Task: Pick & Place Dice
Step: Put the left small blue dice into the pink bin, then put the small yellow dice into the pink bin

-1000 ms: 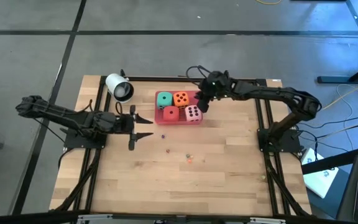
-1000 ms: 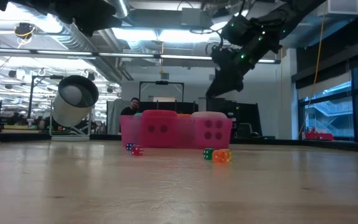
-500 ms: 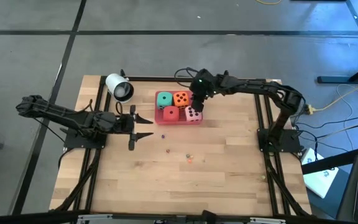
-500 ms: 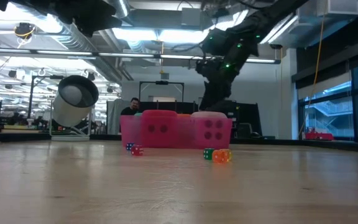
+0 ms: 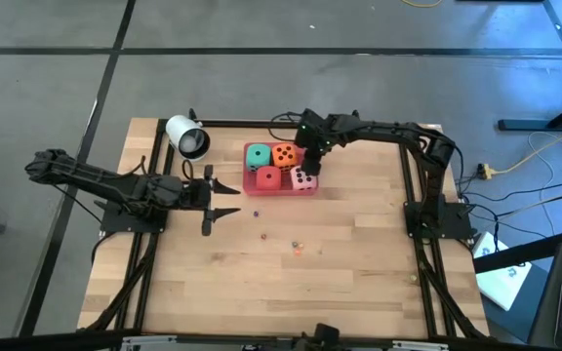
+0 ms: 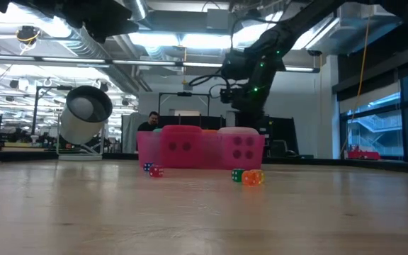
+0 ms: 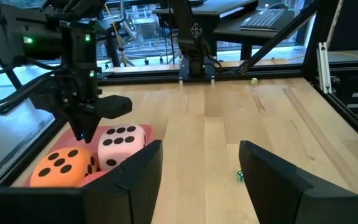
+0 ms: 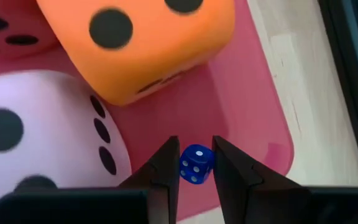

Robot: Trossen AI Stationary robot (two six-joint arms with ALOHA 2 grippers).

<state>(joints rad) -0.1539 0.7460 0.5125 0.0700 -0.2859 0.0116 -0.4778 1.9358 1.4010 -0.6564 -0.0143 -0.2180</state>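
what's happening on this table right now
The right gripper hangs over the flat pink tray, pinching a tiny blue die between its fingers, beside the big orange foam die and the pale pink foam die. The teal-green foam die and the red foam die sit in the same tray. The left gripper waits open above the table to the tray's left. A few tiny coloured dice lie loose on the wood.

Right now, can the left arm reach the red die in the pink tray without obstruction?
Probably yes. The left gripper is open, beside the tray, and the red die sits on its near side. The right gripper, holding a small blue die, hovers at the far side.
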